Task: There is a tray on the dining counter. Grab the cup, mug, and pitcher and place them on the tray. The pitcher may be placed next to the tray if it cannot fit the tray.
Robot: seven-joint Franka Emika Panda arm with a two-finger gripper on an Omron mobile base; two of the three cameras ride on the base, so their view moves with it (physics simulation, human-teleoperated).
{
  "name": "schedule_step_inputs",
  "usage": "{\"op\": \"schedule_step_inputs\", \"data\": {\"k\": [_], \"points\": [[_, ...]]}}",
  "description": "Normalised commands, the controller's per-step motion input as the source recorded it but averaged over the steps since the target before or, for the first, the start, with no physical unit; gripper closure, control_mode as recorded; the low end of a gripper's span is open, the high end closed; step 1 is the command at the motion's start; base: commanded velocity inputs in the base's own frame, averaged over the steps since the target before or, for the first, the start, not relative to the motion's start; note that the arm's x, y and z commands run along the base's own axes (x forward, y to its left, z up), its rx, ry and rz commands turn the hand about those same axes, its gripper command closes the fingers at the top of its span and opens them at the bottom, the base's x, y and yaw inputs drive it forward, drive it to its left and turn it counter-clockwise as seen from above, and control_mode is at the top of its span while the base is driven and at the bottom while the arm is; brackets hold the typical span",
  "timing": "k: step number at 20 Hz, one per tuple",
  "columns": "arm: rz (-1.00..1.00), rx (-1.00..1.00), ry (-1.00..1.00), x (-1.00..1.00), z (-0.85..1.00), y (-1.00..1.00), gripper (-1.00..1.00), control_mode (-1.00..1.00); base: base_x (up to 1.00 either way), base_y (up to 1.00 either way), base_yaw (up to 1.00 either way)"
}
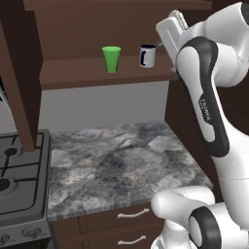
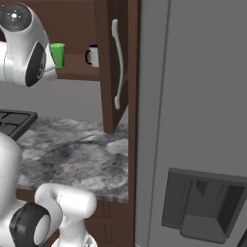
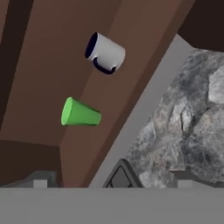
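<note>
Arm link [image 1: 206, 109], centre right of the left base view, carries small writing, FRANKA. Marbled counter [image 1: 121, 165] below. Two drawer handles [image 1: 132, 213], lower centre. Jaws released, grasping nothing. Shelf [image 1: 97, 73], upper frame: one cup [image 1: 111, 59], one mug [image 1: 148, 56] apart to its right. Right base view adds a fridge [image 2: 193, 120].

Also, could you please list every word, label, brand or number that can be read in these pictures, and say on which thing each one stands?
Small dark lettering on the white arm link, running along its length: FRANKA.
The cup: no text.
The mug: no text.
The cabinet door, the refrigerator and the marbled worktop: no text or signs.
Nothing else legible in any view.
</note>
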Motion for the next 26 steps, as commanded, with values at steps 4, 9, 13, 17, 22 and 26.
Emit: {"op": "schedule_step_inputs", "data": {"k": [4,9,13,17,22,26], "points": [[0.00,0.12,0.00,0.04,-0.23,0.00,-1.00,-1.00,0.00,0.00,0.00],[0.00,0.11,0.00,0.04,-0.26,0.00,-1.00,-1.00,0.00,0.00,0.00],[0.00,0.03,0.02,0.16,-0.08,0.02,-1.00,-1.00,0.00,0.00,0.00],[0.01,0.01,0.08,0.20,0.00,0.02,-1.00,-1.00,0.00,0.00,0.00],[0.02,0.00,0.07,0.20,0.00,0.00,-1.00,-1.00,0.00,0.00,0.00],[0.01,0.00,0.05,0.20,0.00,0.09,-1.00,-1.00,0.00,0.00,0.00]]}}
